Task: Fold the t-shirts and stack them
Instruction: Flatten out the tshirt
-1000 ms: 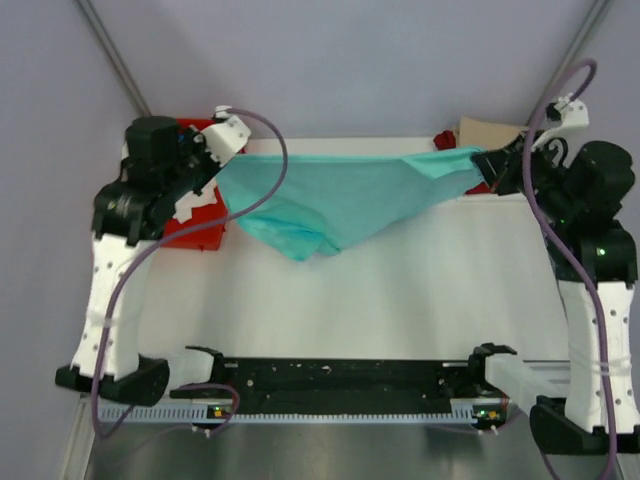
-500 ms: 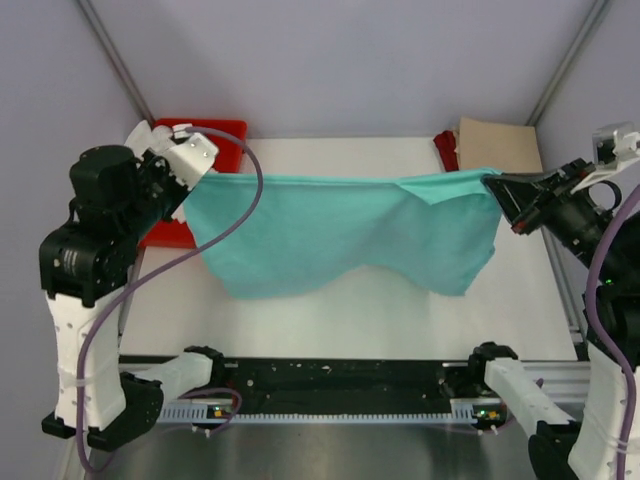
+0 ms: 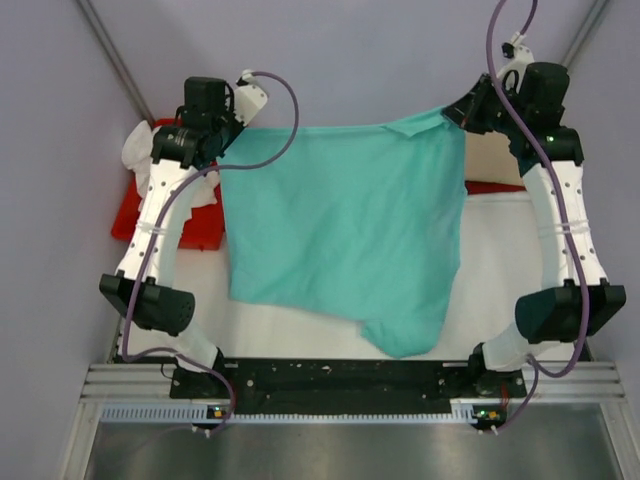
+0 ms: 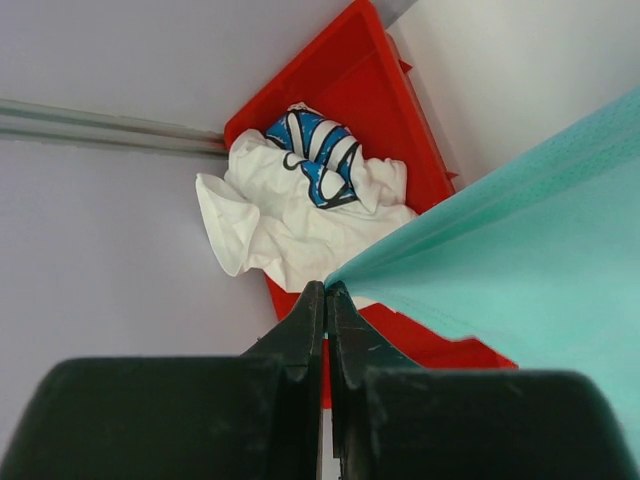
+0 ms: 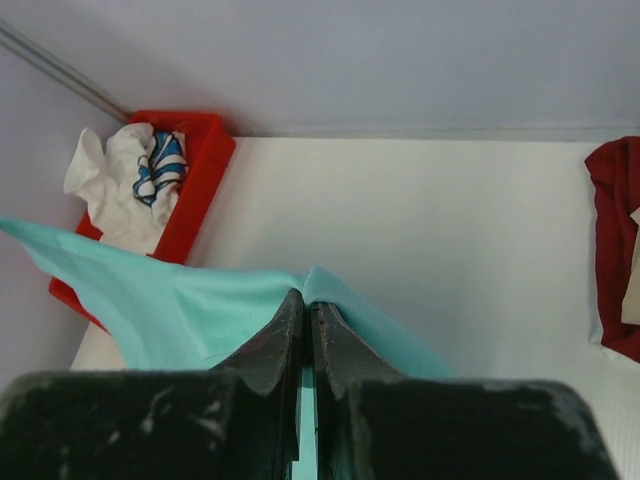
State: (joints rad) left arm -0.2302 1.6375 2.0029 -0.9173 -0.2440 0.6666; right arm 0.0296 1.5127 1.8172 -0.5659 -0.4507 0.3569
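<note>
The teal t-shirt (image 3: pixel 340 230) hangs spread out between my two grippers, held by its two upper corners high over the white table; its lower edge trails toward the near side. My left gripper (image 3: pixel 228 140) is shut on the shirt's left corner, which also shows in the left wrist view (image 4: pixel 327 288). My right gripper (image 3: pixel 452 112) is shut on the right corner, as the right wrist view (image 5: pixel 305 297) also shows. A white shirt (image 4: pixel 270 220) and the blue-and-white striped shirt (image 4: pixel 315 160) lie crumpled in the red tray (image 4: pixel 380 80). The dark red shirt (image 5: pixel 620 240) and the tan shirt (image 3: pixel 495 160) lie at the far right.
The red tray (image 3: pixel 150 225) stands at the table's far left edge. The white table (image 5: pixel 420 220) runs under the hanging shirt. Grey walls enclose the back and both sides. A black rail (image 3: pixel 340 385) runs along the near edge.
Both grippers have swung toward the back with the teal shirt. The shirt went from a band stretched across the table to a wide sheet hanging open.
</note>
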